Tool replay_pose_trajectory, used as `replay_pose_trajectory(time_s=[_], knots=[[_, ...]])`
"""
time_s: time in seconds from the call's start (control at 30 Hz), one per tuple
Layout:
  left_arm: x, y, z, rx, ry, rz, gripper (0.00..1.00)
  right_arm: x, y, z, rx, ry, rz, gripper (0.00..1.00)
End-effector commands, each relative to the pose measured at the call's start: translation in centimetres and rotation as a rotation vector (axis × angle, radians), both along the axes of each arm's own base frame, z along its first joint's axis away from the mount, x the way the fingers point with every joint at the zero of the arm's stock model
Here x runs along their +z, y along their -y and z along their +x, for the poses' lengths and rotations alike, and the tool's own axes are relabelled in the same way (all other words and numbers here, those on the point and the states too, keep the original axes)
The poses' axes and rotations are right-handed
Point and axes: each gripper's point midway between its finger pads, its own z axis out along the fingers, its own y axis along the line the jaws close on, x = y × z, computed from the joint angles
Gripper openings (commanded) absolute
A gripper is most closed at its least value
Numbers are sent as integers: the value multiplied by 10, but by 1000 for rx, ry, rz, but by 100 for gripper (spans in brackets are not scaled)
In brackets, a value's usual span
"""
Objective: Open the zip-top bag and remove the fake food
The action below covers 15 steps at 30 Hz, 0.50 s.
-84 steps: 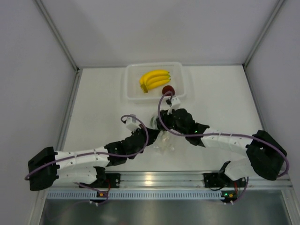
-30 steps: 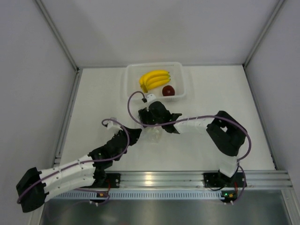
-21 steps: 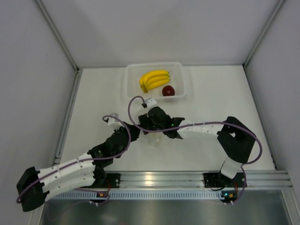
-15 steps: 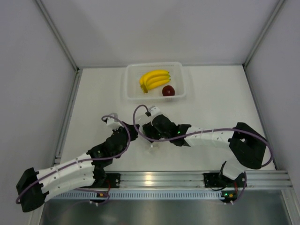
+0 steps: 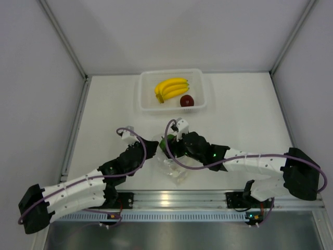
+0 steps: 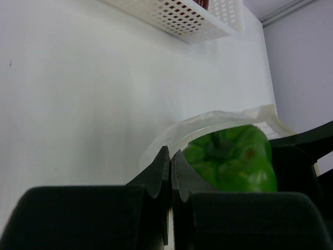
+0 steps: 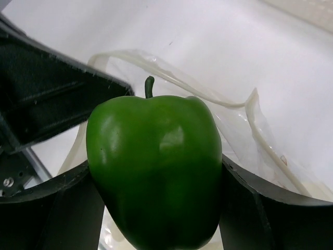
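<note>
one green pepper (image 7: 155, 166) clamped in right gripper (image 7: 158, 213), seemingly above zip-top bag (image 5: 175, 170)

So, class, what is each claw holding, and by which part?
The right claw grips the green pepper by its two sides. The left claw pinches the plastic bag at the rim of its opening.

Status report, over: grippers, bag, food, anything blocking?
Left gripper shut on zip-top bag rim. Right gripper shut on green pepper at bag mouth. Banana bunch, red fruit in basket. Nothing blocking.
</note>
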Motion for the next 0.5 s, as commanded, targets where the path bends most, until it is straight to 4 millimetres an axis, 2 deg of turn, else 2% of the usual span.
replay_pose_trajectory(time_s=[0.0,0.07,0.17,0.2,0.27,0.4,0.47], knots=[[12,15,-8,-60,5,-80,0,42,-8,22,-82,136,107,41],[15,19,-13,-85,7,-95,0,54,-15,23,-66,173,149,40],[14,23,-16,-104,3,-91,0,74,-26,10,22,195,279,40],[12,22,-16,-104,2,-87,0,96,-32,2,72,217,368,40],[12,18,-13,-85,16,-72,0,114,-37,-4,114,218,431,41],[13,0,-8,-11,44,-48,0,156,-44,-31,258,218,579,41],[14,-11,-5,32,50,-29,0,170,-46,-32,281,177,619,42]])
